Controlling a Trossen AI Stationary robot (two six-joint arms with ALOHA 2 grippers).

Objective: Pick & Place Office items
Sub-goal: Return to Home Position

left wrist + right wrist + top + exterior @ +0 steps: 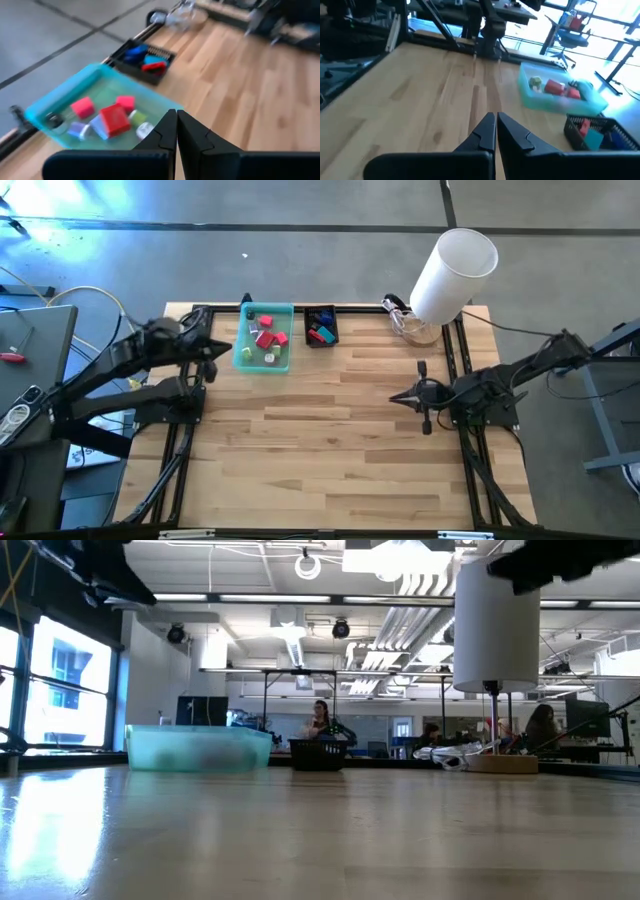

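Many office items (264, 338) occupy teal tray (236, 352) and black bin (308, 326), white cylinder (455, 275) nearby.

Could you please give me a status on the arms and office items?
Both shut, empty: left gripper beside teal plastic tray, right gripper at right of wooden table. Tray and black mesh bin hold small coloured office items. Nothing obstructing.

So we've got four cams here. The top one hangs overhead and looks straight down on the whole table (330, 450). The low one sits right at tabletop height and looks level across it, with the tray (198, 752), bin (318, 756) and cylinder (497, 620) at the far end. The left wrist cam looks down on the tray from close up. The right wrist cam sees it from well across the table. All four catch the tray and bin.
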